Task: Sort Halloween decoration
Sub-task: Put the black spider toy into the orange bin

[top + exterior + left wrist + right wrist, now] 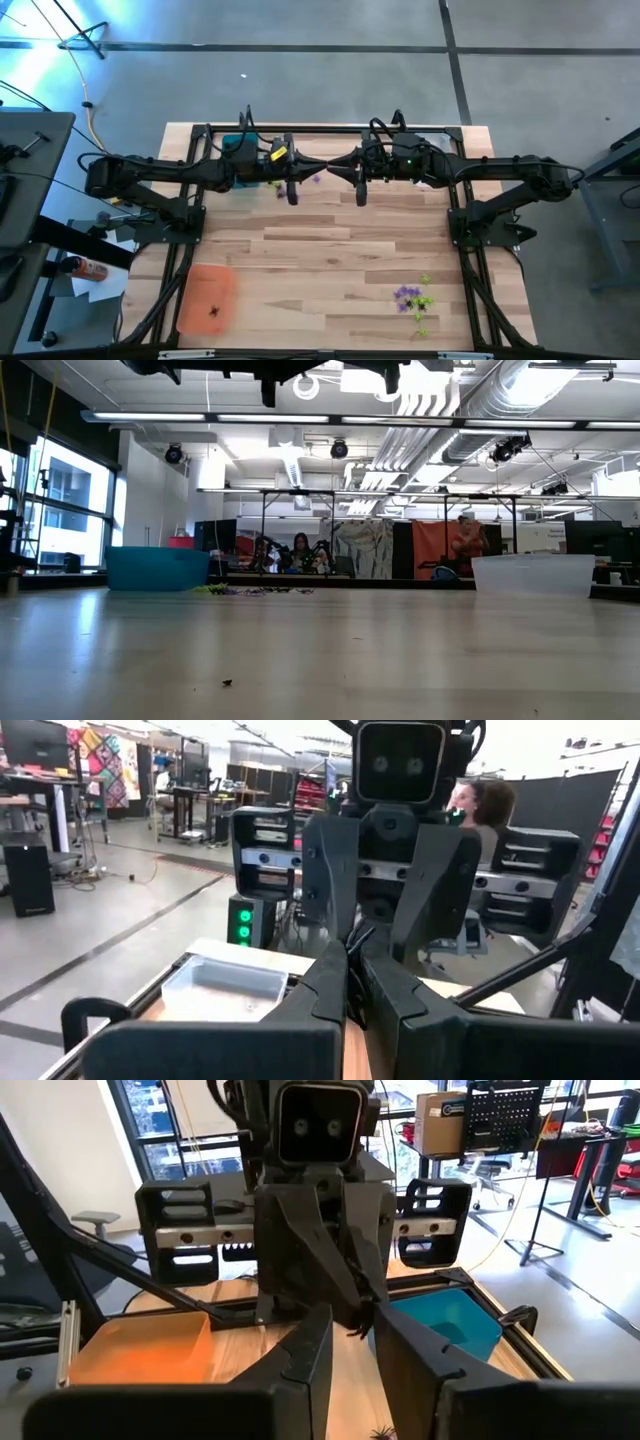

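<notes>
Both arms meet nose to nose above the far middle of the desk (330,250). The left hand (322,166) is clenched on a small black decoration. The right hand (334,166) stands slightly parted (whether it grips anything cannot be told). The Halloween decoration (413,298) lies mostly in a purple and green cluster at the near right; one dark piece sits in the orange tray (205,297).
</notes>
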Robot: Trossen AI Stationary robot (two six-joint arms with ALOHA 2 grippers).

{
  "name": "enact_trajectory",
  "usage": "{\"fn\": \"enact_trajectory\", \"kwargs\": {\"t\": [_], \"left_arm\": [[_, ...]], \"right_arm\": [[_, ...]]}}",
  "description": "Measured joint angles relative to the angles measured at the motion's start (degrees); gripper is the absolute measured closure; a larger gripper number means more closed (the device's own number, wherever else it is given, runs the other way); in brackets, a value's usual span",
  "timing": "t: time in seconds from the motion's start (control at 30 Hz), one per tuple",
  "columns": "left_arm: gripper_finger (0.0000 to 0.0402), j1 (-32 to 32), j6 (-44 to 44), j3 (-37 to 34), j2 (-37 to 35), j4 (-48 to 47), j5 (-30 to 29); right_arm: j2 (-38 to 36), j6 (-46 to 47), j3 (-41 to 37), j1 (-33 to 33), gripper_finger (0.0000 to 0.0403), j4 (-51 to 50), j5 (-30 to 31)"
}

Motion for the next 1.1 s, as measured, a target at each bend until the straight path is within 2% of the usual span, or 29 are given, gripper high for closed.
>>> {"fn": "enact_trajectory", "kwargs": {"t": [0.87,1.1], "left_arm": [[0.0401,0.33,1.03,0.02,-1.15,-0.07,1.38],[0.0401,0.33,0.10,0.02,-1.11,-0.07,1.36]], "right_arm": [[0.00,-1.11,0.00,-0.10,0.0328,0.24,-0.92],[0.00,-1.14,0.00,-0.10,0.0355,0.26,-0.91]]}}
